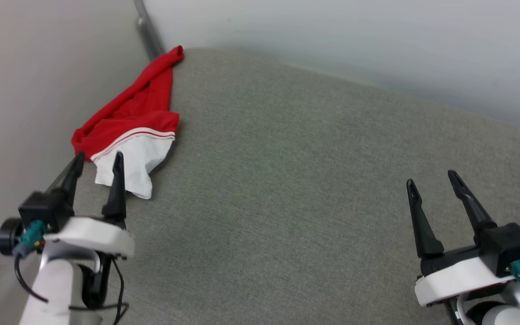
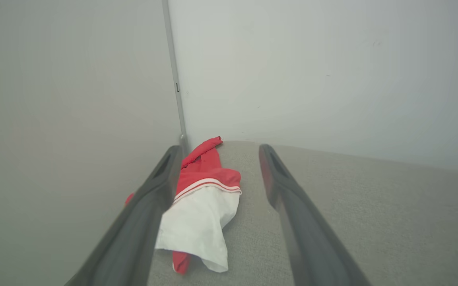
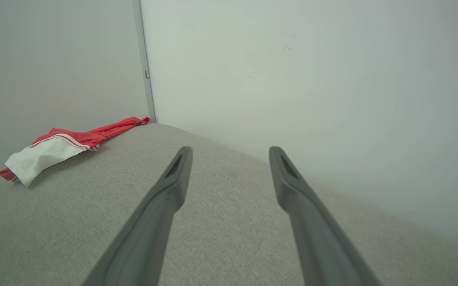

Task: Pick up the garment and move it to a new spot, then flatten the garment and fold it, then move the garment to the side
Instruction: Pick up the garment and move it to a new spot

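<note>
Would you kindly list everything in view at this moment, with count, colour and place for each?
garment: one, red with a white sleeve part and red-and-white striped trim, bunched up along the left edge of the padded surface, its red end reaching toward the wall corner
padded surface: one, grey woven fabric, spread under both grippers
walls: two, pale grey-white, meeting behind the garment
corner strip: one, grey metal, running up where the walls meet
left gripper: one, dark fingers on a white wrist, open, pointing at the garment's white end
right gripper: one, dark fingers on a white wrist, open, over bare surface at the right, far from the garment
</note>
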